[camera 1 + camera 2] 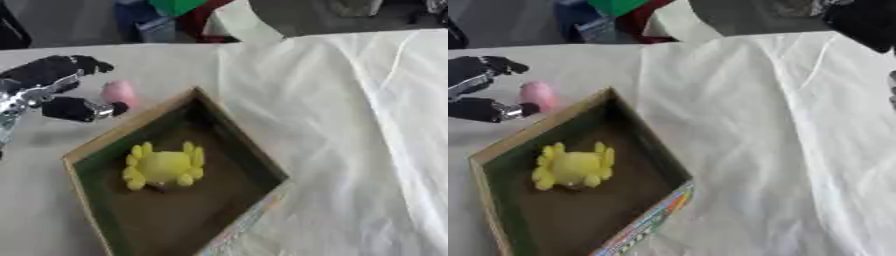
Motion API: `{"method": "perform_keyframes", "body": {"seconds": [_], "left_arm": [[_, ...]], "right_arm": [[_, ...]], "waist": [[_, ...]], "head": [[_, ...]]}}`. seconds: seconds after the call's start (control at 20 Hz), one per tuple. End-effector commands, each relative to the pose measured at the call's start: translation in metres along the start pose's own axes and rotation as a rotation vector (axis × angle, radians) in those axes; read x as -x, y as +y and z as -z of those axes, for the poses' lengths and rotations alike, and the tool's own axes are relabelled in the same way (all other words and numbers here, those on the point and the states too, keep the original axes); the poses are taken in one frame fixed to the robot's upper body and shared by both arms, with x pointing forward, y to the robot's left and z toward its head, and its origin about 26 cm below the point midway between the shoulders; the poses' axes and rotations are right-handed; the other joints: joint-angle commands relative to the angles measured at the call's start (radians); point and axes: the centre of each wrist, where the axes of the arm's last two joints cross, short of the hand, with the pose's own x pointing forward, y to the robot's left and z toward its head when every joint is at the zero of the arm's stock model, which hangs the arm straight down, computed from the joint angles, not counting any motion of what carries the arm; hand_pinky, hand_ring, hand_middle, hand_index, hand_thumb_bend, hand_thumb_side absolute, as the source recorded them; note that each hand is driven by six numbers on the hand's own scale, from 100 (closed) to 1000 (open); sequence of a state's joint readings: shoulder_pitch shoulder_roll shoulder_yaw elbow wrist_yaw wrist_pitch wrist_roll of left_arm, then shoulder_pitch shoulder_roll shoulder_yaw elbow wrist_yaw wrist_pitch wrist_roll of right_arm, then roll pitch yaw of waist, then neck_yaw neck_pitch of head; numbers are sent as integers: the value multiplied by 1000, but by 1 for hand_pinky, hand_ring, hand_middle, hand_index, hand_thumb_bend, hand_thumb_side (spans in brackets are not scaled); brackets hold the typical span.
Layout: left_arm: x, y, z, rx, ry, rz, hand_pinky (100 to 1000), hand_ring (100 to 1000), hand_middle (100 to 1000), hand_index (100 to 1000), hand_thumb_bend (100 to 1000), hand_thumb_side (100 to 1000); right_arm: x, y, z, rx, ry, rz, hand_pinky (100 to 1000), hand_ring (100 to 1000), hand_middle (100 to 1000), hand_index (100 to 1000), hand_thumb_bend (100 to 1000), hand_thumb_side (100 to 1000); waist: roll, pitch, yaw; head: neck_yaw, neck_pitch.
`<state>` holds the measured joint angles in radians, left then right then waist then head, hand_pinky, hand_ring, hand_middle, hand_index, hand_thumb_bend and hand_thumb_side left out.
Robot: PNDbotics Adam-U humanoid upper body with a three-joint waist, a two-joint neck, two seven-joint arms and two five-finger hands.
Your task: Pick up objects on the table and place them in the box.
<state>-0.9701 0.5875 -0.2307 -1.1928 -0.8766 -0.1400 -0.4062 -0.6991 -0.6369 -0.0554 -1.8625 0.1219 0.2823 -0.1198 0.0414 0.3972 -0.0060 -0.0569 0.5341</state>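
Observation:
A shallow cardboard box (229, 131) with a dark inside lies askew at the lower left. In it rests a yellow toy (164, 167) shaped like a crab. Just beyond the box's far left rim is a small pink object (118, 92). My left hand (52, 87), black and silver, comes in from the left with its fingers spread above the pink object and the thumb tip against its lower side. The pink object rests on the table. A black shape that looks like my right hand (864, 20) shows at the top right corner.
A crumpled white cloth (350, 140) covers the table to the right of the box and folds up against the box's right wall. Coloured items (175, 12) and a loose pale sheet (245, 22) lie past the far table edge.

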Motion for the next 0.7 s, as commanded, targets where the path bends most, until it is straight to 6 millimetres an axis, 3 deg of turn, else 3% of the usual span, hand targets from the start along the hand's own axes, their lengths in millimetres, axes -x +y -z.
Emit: {"method": "perform_keyframes", "body": {"seconds": [0.05,0.7], "left_arm": [[6,13,-2,-47,30,30,717,866,837,957,490,891],[12,5,-1,-79,92,16,663,819,768,876,277,827]], "right_arm": [[-6,-8,4,22,-21,-15,661,679,512,802,100,288],[-5,-9,5,28,-14,-3,659,679,510,801,100,292]], "waist": [[-2,-18,-3],[-2,7,-28]], "head": [[4,-15],[19,-35]]}}
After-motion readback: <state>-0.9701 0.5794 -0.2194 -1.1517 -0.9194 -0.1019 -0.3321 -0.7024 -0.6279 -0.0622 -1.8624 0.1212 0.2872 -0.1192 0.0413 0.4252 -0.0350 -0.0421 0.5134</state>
